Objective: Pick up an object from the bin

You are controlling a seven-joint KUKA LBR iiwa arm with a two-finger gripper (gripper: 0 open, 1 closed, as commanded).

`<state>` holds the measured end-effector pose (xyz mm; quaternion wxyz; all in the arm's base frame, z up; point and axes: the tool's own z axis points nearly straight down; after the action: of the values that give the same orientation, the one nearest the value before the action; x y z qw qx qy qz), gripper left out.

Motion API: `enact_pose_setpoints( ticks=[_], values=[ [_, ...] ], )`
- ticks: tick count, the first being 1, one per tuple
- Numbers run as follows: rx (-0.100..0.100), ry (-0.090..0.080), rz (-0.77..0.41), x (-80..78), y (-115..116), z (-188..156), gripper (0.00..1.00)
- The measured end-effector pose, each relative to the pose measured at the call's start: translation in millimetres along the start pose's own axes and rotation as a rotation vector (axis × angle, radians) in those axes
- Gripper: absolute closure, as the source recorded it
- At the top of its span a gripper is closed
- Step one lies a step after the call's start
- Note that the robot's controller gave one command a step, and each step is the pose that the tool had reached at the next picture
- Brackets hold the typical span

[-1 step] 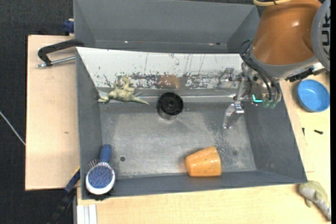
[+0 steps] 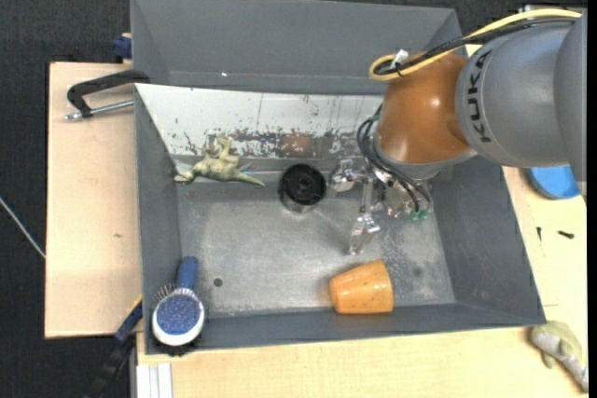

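Grey metal makes up the bin [image 2: 280, 42], whose sloping walls run down to a scuffed flat floor. From the right of the frame the arm [image 2: 532, 98] reaches in, with an orange cover [image 2: 420, 112] at its wrist and a yellow cable [image 2: 466, 37] looping over it. Below the cover the tool [image 2: 362, 238] hangs over the floor right of centre. From this angle I cannot tell whether it stands wide or narrow.

Nearest to the tool is an orange cup [image 2: 362, 287], lying on its side near the front wall at the lower middle of the frame. It sits just below the tool's tip in the picture, and I cannot tell whether the two touch. Up and to the left of the tool, near the back wall, sits a black round piece [image 2: 302, 185]. Further left along that wall lies a pale toy dinosaur [image 2: 219, 165]. A blue hairbrush [image 2: 179, 312] rests in the lower left corner of the bin, well apart from the tool, its round bristled head towards the front and its handle pointing up the frame.
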<state>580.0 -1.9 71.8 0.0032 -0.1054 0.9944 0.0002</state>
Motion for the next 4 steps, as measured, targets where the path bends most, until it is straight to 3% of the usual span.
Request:
enact_pose_setpoints(
  ticks=[1,2,3,4],
  values=[
    [0.002,-0.004,0.077,-15.0,87.0,-2.0,0.00],
    [-0.001,-0.004,0.150,-34.6,150.1,-1.8,0.00],
    [-0.003,-0.004,-0.274,-49.1,205.1,-0.4,0.00],
    [-0.004,-0.008,-0.271,-50.4,204.6,-2.2,1.00]
  ],
)
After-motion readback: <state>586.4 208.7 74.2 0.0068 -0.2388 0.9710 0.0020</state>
